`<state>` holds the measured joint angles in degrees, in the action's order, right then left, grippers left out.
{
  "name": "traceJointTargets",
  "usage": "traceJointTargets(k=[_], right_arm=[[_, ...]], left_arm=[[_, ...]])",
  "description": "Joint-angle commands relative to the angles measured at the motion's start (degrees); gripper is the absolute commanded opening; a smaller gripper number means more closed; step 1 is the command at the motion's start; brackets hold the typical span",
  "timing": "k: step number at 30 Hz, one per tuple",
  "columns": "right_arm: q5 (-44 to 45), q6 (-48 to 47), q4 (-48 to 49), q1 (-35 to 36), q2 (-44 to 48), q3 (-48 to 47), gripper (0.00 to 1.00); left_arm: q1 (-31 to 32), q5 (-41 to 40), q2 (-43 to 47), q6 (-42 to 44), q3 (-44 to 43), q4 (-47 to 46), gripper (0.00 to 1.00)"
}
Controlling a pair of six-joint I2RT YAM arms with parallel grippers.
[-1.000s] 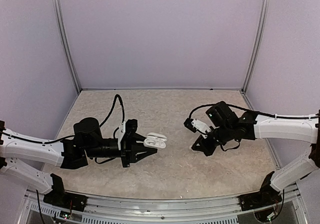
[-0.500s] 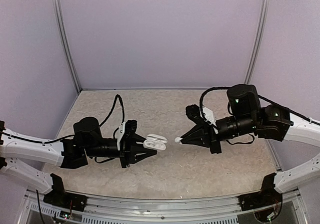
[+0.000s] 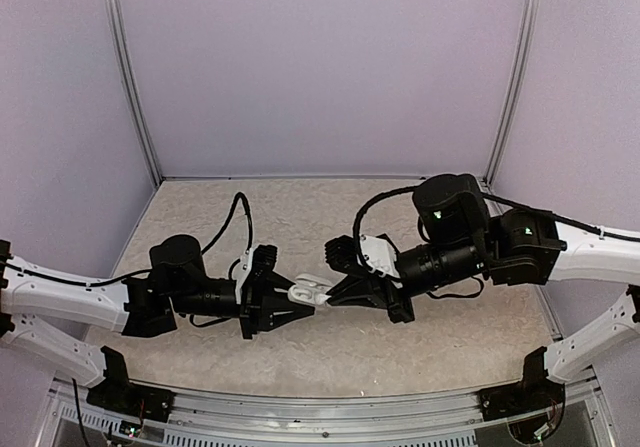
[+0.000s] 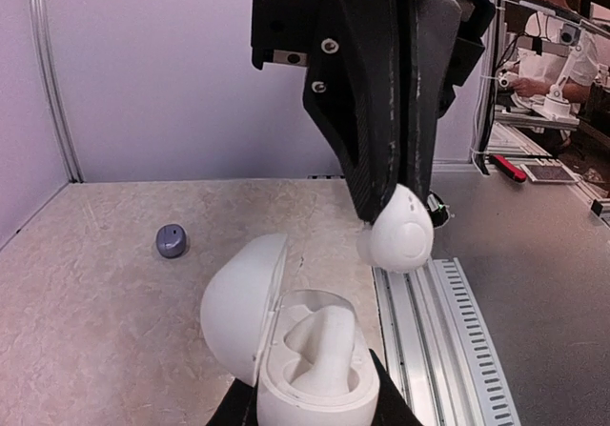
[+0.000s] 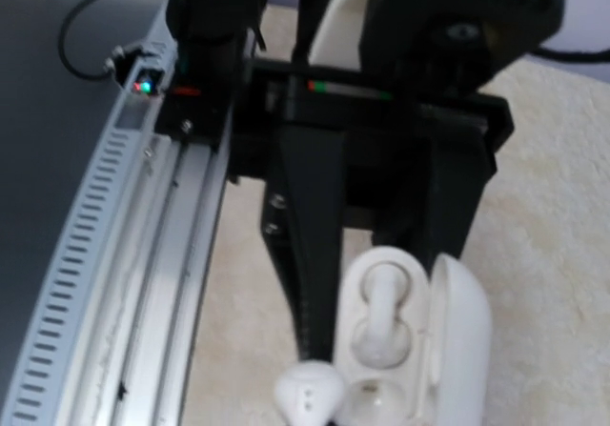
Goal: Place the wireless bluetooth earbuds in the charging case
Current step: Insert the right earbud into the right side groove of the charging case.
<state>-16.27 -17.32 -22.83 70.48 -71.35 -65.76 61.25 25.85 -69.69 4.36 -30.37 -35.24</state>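
Earbud [image 4: 400,233] pinched by right tool [image 4: 386,209] hovers near open case [image 4: 307,374] clamped in left tool [image 3: 300,298]; grey object [image 4: 172,240] beyond.

case [image 4: 250,304]: glossy smooth white plastic. white earbud [image 4: 401,233]: smooth plastic, soft sheen. grey object [image 4: 172,240]: matt plastic. right gripper [image 4: 383,209]: matt black plastic, scuffed. table [image 4: 86,312]: mottled beige, rough-looking. rail [image 4: 459,350]: ribbed bare metal.

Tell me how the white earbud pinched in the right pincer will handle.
The white earbud looks smooth and rounded, pinched only at the tips of the right pincer, so it could probably slip or pivot. It seems small beside the charging case, so likely very light. If dropped, its round shell would probably roll.
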Motion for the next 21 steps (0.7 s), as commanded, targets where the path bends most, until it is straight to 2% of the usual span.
traceJointTargets(k=[1, 21], right_arm=[[3.9, -1.2, -0.5, 0.9, -1.6, -2.0, 0.0], [7.9, -1.3, -2.7, 1.9, -5.3, -0.9, 0.0]], left_arm=[[0.5, 1.6, -0.1, 0.8, -1.7, 0.0, 0.0], [0.5, 2.5, 0.5, 0.4, -1.1, -1.7, 0.0]])
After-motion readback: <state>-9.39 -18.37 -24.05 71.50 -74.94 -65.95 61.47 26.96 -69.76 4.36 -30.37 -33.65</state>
